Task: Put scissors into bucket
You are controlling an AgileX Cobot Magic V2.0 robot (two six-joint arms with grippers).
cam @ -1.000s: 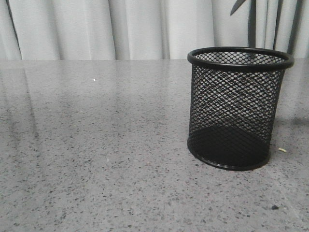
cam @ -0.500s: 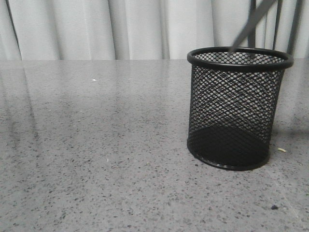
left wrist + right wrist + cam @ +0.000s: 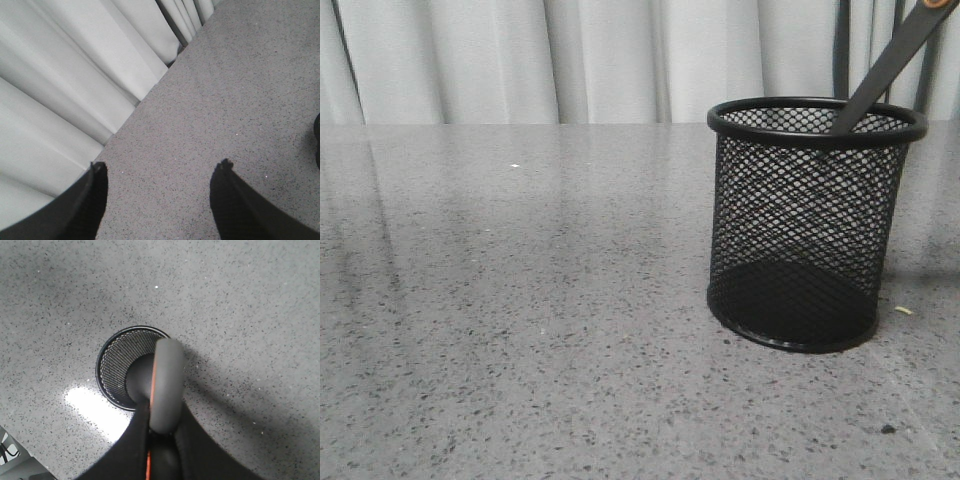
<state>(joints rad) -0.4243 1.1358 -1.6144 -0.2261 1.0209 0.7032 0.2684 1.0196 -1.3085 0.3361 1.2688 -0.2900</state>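
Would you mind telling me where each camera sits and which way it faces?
Front: low, facing forward over the table at the bucket and curtain; scissors tilt into the bucket; no robot part shows.
Left wrist: on the left arm, looking down at table edge and curtain; open left gripper shows.
Right wrist: above the bucket, looking down; right gripper shut on the scissors.
Front and right wrist share bucket and scissors.
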